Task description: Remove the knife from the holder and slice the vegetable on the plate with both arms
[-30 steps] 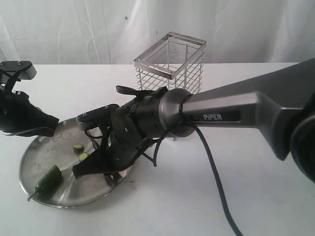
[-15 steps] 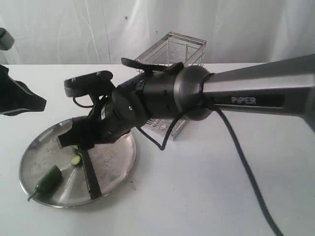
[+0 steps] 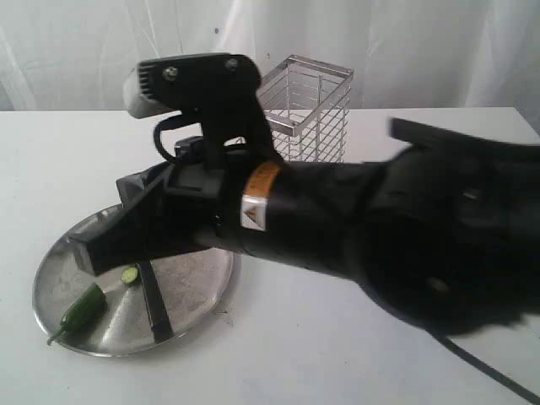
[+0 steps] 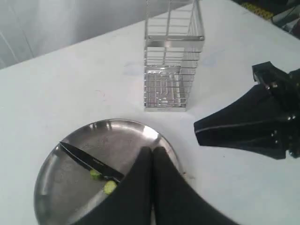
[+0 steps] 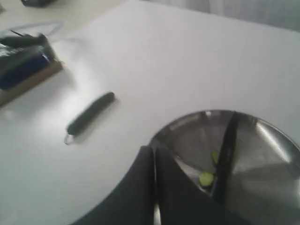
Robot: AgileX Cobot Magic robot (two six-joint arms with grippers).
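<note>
The knife (image 3: 154, 304) lies flat on the plate (image 3: 51, 295), held by nothing, its dark blade (image 4: 86, 161) next to two cut slices (image 4: 95, 174). The rest of the green vegetable (image 3: 80, 310) rests near the plate's front rim. My right gripper (image 3: 84, 253) hangs raised over the plate, shut and empty; its fingers (image 5: 152, 154) press together. My left gripper (image 4: 152, 150) is shut and empty too, above the plate's rim (image 4: 140, 136); the exterior view does not show it. The wire holder (image 3: 308, 105) stands empty behind the plate.
The bulky right arm with the orange label (image 3: 261, 198) fills the middle of the exterior view. On the table beyond the plate lie a dark pen-like stick (image 5: 90, 117) and a blue and brown object (image 5: 23, 65).
The knife has left the right gripper and lies on the plate. The right arm has lifted off the plate towards the camera and shut. The left gripper has withdrawn from the exterior view.
</note>
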